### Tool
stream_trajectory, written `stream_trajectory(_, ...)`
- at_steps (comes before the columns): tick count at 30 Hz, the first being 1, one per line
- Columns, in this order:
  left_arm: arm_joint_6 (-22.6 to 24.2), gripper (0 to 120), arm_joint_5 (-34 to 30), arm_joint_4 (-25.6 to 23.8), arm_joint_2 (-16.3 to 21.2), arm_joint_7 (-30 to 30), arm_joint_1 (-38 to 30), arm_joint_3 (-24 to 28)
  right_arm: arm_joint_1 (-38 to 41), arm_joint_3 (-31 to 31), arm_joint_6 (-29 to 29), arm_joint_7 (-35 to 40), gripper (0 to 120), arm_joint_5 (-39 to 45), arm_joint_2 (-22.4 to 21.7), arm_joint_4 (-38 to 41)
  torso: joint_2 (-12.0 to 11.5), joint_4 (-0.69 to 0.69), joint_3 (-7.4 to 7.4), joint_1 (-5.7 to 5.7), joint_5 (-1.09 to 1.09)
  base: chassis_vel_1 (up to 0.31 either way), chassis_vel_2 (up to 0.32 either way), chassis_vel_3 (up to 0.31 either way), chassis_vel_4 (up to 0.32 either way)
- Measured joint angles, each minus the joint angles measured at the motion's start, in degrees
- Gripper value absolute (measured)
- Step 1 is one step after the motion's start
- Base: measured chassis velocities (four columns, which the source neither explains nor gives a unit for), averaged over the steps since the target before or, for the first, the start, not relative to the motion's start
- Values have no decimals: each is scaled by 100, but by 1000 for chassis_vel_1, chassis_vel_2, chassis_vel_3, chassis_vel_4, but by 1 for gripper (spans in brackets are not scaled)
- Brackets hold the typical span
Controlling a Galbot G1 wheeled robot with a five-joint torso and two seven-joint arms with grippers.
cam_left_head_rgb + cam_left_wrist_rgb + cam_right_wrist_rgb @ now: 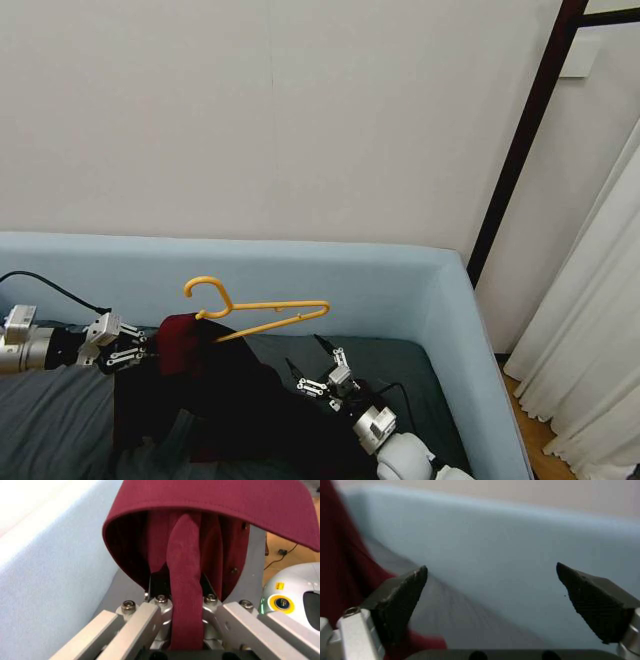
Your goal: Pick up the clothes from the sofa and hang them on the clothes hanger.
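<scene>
Head view: left gripper clenched on maroon garment touching yellow hanger; right gripper spread, holding nothing.

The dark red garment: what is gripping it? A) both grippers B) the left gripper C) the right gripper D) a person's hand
B: the left gripper is shut on a fold of the dark red garment, while the right gripper stands open, holding nothing.

no legible text or labels
</scene>
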Motion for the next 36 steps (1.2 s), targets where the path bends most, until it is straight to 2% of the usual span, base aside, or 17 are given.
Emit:
stream_trajectory(2,-40,1,59,36,-1,8,18,-1,13,7,-668,434,100,226,91,-167,0,0,0,0,0,0,0,0,0)
stream_trajectory(4,-56,1,90,57,-14,8,22,-2,33,7,-817,474,100,360,129,-278,0,1,0,0,0,0,0,0,0)
stream_trajectory(10,-98,1,179,98,-61,7,47,-7,45,44,-907,-157,100,242,189,-692,0,1,0,0,-1,0,0,0,0)
stream_trajectory(11,-125,1,225,101,-69,3,67,-25,22,40,-888,-565,100,186,183,-777,0,0,0,0,-1,0,0,0,0)
stream_trajectory(14,-152,1,265,91,-73,-3,126,-71,-11,-3,-846,-956,100,-323,247,-990,0,0,0,0,-1,0,0,0,0)
stream_trajectory(19,-184,1,268,70,-35,-5,190,-126,-23,-9,-878,-873,100,-1722,420,-1383,0,1,0,0,-1,0,0,0,0)
stream_trajectory(23,-202,1,265,78,-27,-9,192,-134,-33,-74,-945,-807,100,-1877,455,-1412,0,0,0,0,-1,0,0,0,0)
stream_trajectory(26,-209,1,264,90,-37,-17,185,-132,-23,-119,-933,-822,100,-1805,460,-1407,0,1,0,0,-1,0,0,0,0)
stream_trajectory(31,-216,1,288,109,-116,-39,125,-65,144,-308,-828,-1092,100,-1116,490,-1380,0,0,0,0,-1,0,0,0,0)
stream_trajectory(34,-219,1,309,98,-151,-49,109,-36,280,-384,-1120,-1155,98,-779,598,-1440,0,1,0,0,-1,0,0,0,0)
stream_trajectory(36,-226,1,309,95,-152,-62,107,-30,338,-429,-1389,-1279,90,-475,642,-1452,0,1,0,0,-1,0,0,0,0)
